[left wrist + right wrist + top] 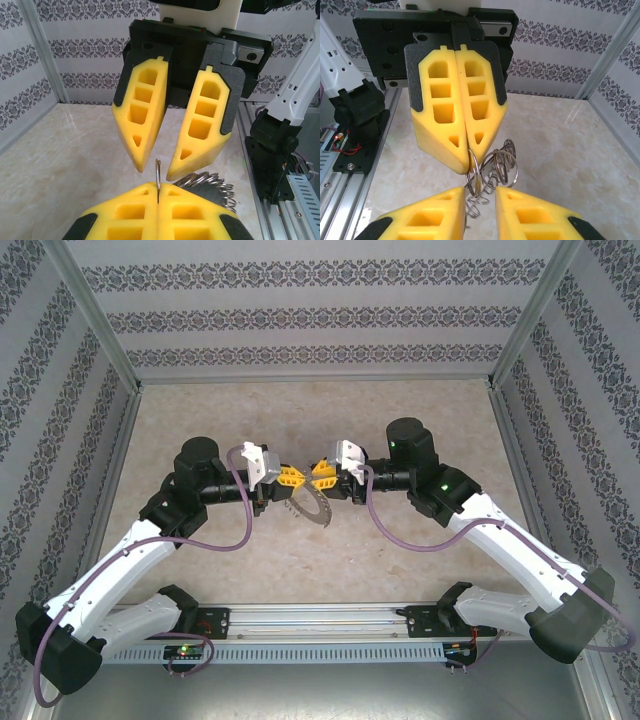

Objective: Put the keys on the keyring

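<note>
While left gripper (469, 152) pinches the keyring (158, 175), right gripper (157, 171) gapes

Here's a robot test cell, lab-style: patterned wall panels (310, 330) boxed in by bare aluminium posts (93, 315), a marbled worktop (310, 415), and a metal mounting rail (320, 635) running along the near edge.

Silver-grey keys (308, 510), jagged toothed arc (wreath-like), bunched below thin upright keyring (158, 172)

Beige marbled tabletop (300, 410), patterned wallpaper walls (300, 310), aluminium corner posts (95, 315)
</note>
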You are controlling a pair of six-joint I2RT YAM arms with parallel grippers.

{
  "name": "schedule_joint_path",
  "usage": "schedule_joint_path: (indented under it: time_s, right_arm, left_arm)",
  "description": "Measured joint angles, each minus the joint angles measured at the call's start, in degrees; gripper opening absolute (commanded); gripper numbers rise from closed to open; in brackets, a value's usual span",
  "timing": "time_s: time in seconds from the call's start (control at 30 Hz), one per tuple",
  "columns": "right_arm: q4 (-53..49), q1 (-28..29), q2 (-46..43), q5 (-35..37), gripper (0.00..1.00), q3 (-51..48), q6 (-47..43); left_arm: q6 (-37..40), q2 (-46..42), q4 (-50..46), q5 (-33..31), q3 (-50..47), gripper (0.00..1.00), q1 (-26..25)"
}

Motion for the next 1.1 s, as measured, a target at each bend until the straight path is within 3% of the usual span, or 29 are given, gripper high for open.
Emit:
schedule_joint_path:
  time_s: [0.27,0.6,0.77,0.9,1.1]
  right_arm:
    - [0.24,0.0,0.72,-1.31,0.2,0.0,0.0]
    - [0.28,0.02,1.01,-2.73,0.0,0.0,0.02]
    - [0.22,0.02,1.01,-3.04,0.0,0.0,0.02]
    - [-0.52,0.11,1.01,-3.15,0.0,0.02,-0.2]
    - [-7.85,0.81,1.05,-2.43,0.0,3.43,-3.8]
  left_arm:
    - [-0.22,0.0,0.13,0.2,-0.04,0.0,0.0]
    - [-0.2,0.0,0.11,0.15,-0.04,0.0,0.02]
    - [0.09,0.0,-0.26,0.15,-0.04,0.0,0.02]
    - [0.98,0.0,-1.49,0.13,0.15,0.21,0.02]
    - [2.71,0.0,-4.52,0.02,0.57,0.18,0.02]
